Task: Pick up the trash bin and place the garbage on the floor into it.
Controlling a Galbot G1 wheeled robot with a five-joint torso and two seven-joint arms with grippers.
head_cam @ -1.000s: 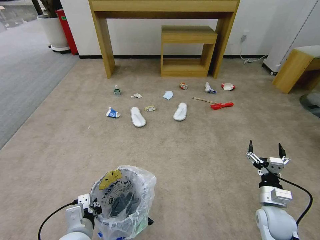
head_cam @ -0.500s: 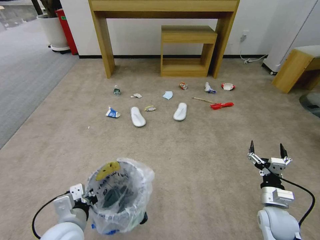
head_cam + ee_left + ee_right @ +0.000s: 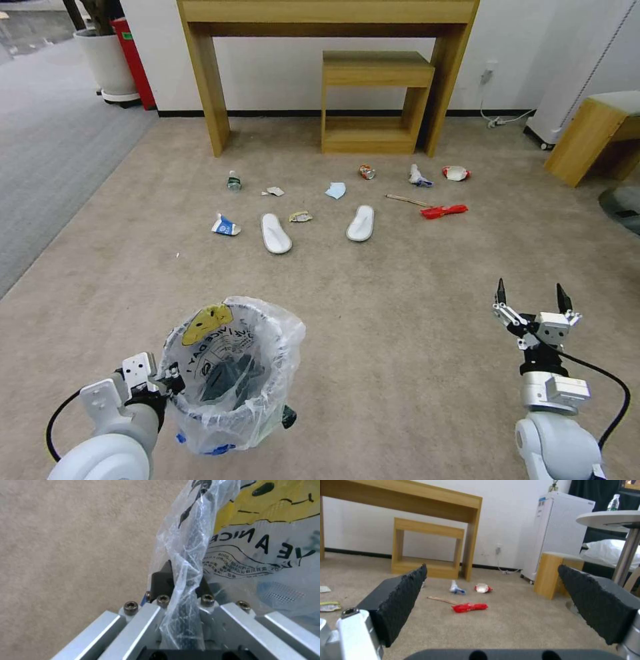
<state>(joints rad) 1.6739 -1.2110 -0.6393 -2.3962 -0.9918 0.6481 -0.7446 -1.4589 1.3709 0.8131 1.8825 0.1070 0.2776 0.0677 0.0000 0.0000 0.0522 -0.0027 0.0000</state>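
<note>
Trash bin (image 3: 230, 377) upright at 7 o'clock in the head view, rim clamped by left end effector (image 3: 167, 389).

Pinched shut on bin wall and bag, as seen in the left wrist view. Right end effector (image 3: 532, 298) spread wide and empty at 5 o'clock, above bare carpet (image 3: 400, 300). Garbage strewn well apart toward 12 o'clock: red wrapper (image 3: 443, 211) lying crosswise, nearer the right arm, likely first; slippers (image 3: 275, 233) lengthwise, pointing toward 12; carton (image 3: 225, 226) at 11.
</note>
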